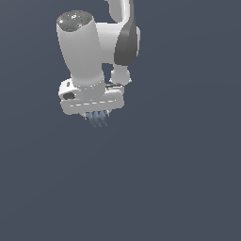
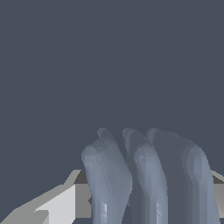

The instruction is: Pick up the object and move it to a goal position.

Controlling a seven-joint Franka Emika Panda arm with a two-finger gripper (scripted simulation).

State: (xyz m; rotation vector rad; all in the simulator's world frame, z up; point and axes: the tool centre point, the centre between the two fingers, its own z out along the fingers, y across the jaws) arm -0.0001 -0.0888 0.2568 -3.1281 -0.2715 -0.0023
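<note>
The object is a tiny pale blue-grey item with several short parallel prongs. In the exterior view it hangs just under the white gripper, prongs pointing down. The gripper's fingers are mostly hidden by the white hand above. In the wrist view the object fills the lower middle as rounded blue-grey ridges, with a grey finger at one side and another finger at the other. The jaws stand closed against the object. It is held in the air, off any surface.
The white arm with a dark grey joint cover reaches down from the top of the exterior view. All around is a plain dark blue-grey background.
</note>
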